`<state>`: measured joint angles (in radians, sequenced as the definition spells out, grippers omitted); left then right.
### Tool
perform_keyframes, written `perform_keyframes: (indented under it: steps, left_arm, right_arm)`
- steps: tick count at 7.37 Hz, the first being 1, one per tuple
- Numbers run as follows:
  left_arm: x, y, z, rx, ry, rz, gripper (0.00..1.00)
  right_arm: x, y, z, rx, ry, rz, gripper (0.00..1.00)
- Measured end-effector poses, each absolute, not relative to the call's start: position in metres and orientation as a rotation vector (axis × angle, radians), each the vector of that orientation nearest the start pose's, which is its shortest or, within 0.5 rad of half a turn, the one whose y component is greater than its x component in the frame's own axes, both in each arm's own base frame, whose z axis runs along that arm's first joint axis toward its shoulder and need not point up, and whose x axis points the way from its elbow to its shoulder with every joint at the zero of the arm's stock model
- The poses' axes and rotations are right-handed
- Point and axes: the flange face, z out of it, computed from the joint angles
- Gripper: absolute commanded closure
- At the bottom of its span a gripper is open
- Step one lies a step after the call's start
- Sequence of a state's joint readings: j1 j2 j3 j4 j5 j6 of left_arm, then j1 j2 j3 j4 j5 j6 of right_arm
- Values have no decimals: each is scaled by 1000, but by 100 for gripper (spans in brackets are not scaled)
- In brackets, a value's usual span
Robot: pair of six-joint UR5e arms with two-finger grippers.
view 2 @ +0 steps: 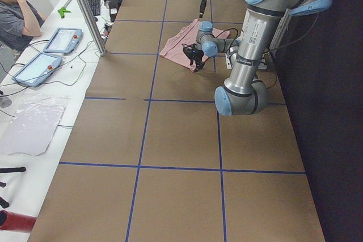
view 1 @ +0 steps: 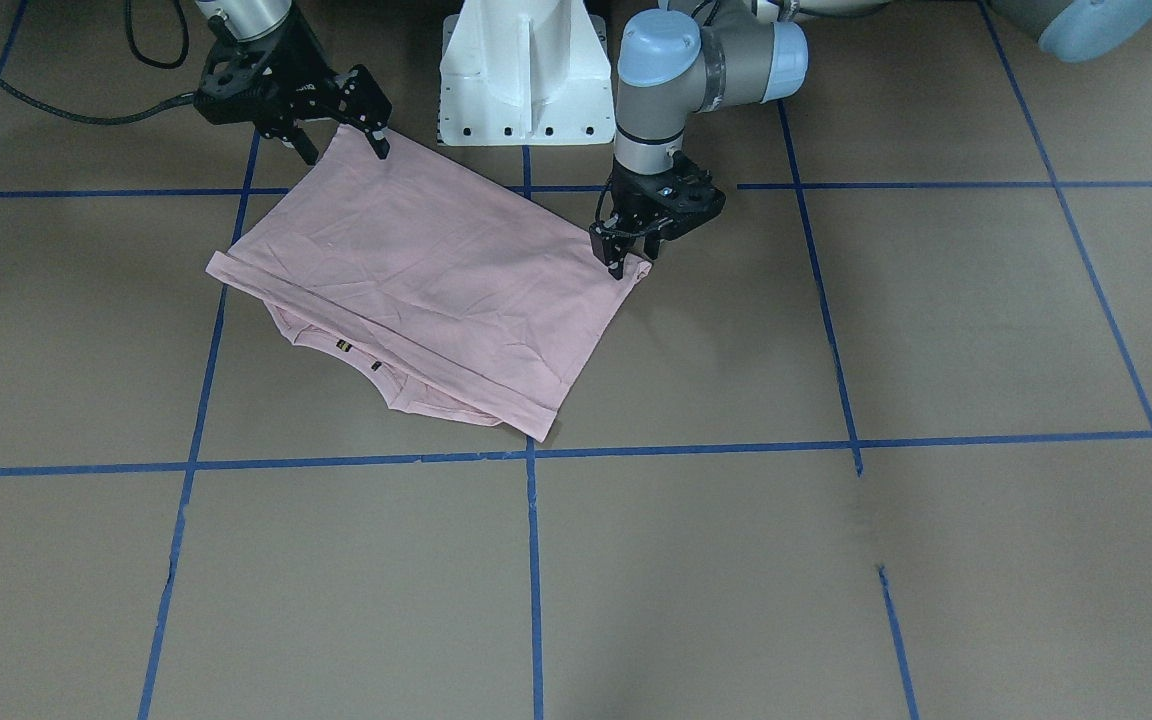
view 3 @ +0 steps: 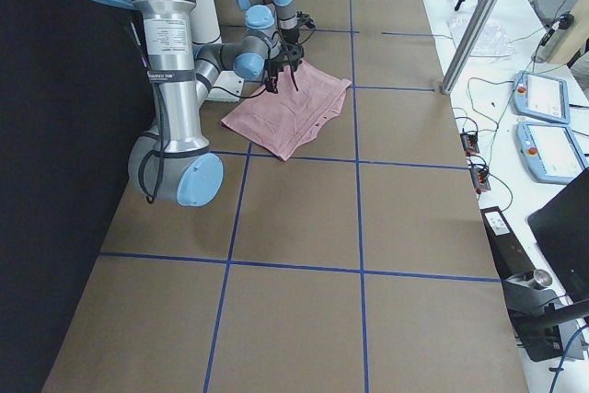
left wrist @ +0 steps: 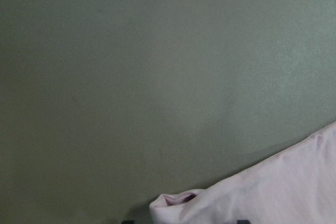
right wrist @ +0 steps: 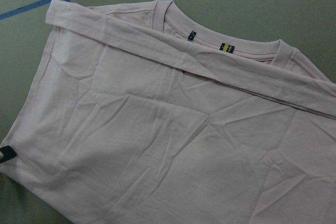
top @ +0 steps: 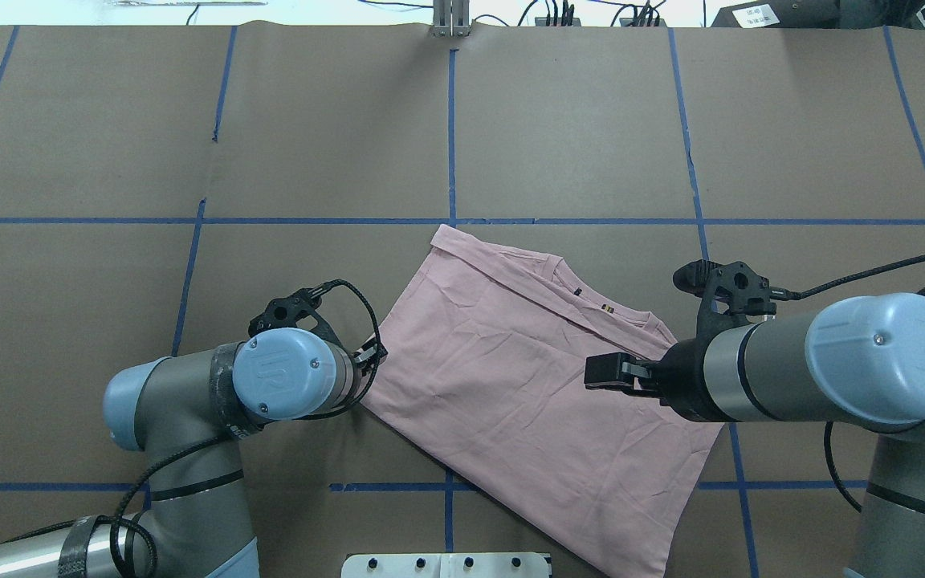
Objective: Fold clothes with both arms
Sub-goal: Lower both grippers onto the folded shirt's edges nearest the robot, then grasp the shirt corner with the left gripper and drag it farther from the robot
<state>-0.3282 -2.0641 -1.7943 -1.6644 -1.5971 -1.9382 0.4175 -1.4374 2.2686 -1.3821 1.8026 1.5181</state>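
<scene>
Brown paper ruled with blue tape lines covers the table. From my remote seat, the left gripper looks to be closing on one robot-side corner of the pale pink T-shirt, with cloth between its still-open fingers. The right gripper stands wide apart over the other robot-side corner, gripping nothing. Beyond them the T-shirt lies folded flat near the table's middle, plain side up, its neckline peeking out past the far hem.

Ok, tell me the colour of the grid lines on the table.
The grid lines are blue, on a brown table; clearest in the overhead exterior view.
</scene>
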Motion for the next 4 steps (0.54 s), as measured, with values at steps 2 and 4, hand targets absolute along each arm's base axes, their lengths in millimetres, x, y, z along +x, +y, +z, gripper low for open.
perform_keyframes:
  steps: [2,4]
  left_arm:
    - [561,-332,275,-23,825,-648,100]
    - [553,-342,272,-6,833,-650,100]
  right_arm:
    - [-373,-286,261,31,-1036,214,0]
    - [-373,-286,262,30,-1032,215,0]
